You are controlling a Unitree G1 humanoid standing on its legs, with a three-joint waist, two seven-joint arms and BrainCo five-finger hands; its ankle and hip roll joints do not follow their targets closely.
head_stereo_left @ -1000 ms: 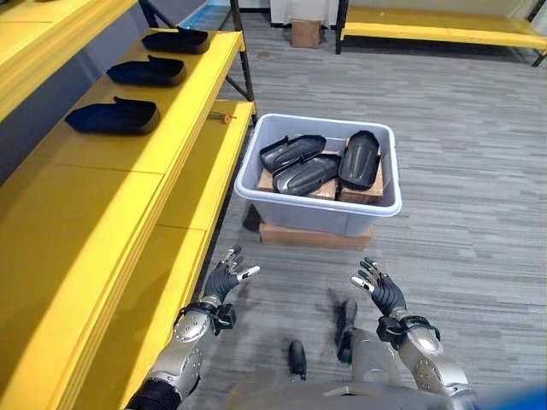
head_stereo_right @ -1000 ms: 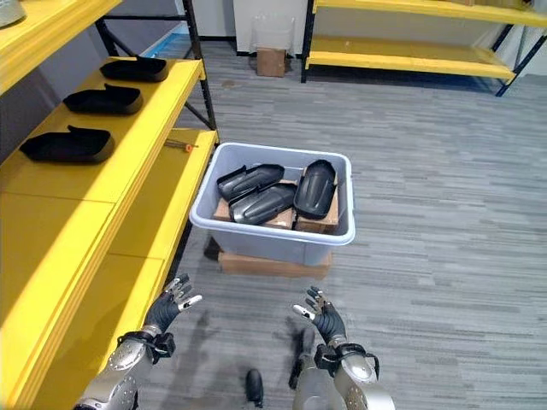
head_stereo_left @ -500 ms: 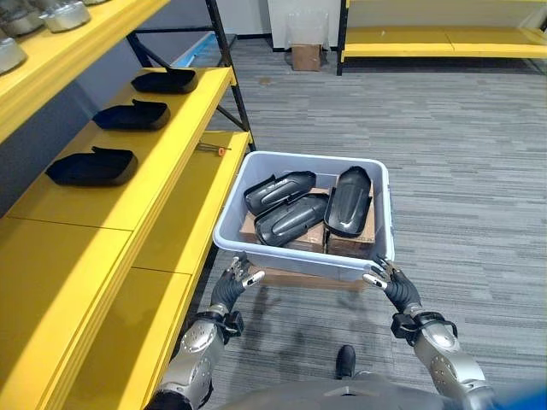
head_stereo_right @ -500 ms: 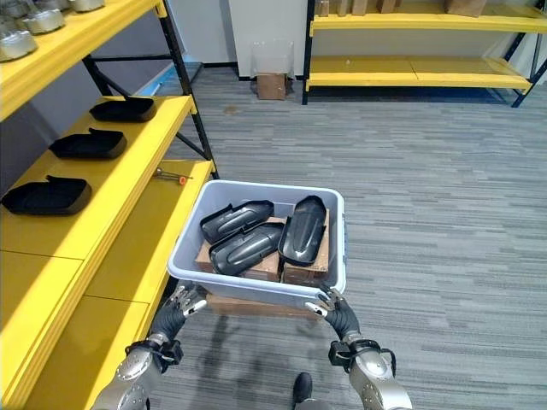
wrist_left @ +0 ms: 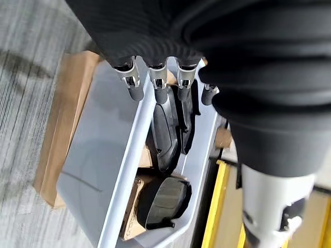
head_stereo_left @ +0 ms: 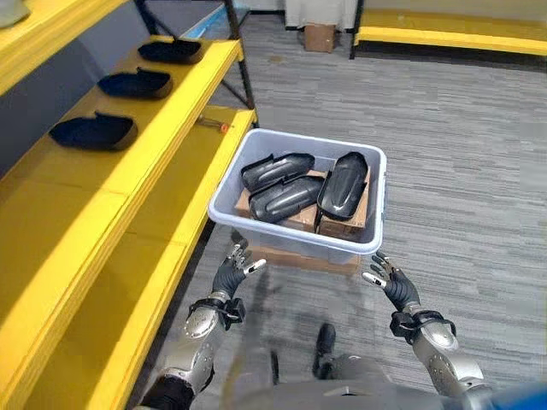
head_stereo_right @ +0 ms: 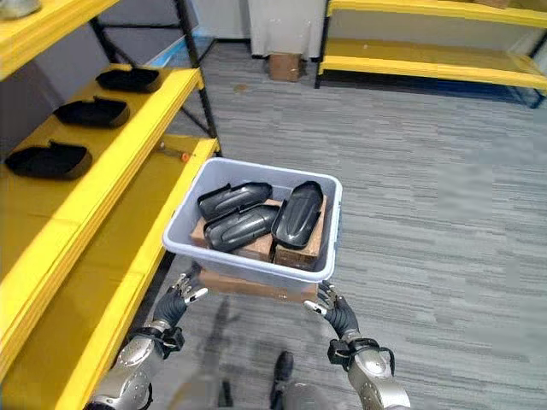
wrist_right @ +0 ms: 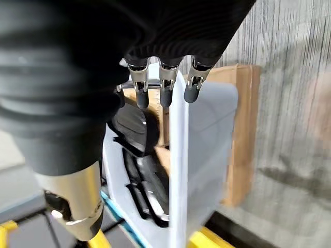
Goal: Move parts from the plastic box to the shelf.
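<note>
Before the plastic box's [head_stereo_left: 291, 235] near rim, left hand [head_stereo_left: 231, 272] and right hand [head_stereo_left: 395, 287] hover spread, holding nothing.

You have no readable text, labels, numbers or signs here: none on the plastic box [head_stereo_left: 295, 229], the dark parts [head_stereo_left: 275, 169] inside it, the yellow shelf [head_stereo_left: 111, 192], or the cardboard [head_stereo_left: 291, 258] beneath the box.

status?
Left hand and right hand open, empty, at the plastic box near corners. Three black parts inside. Nothing blocking.
</note>
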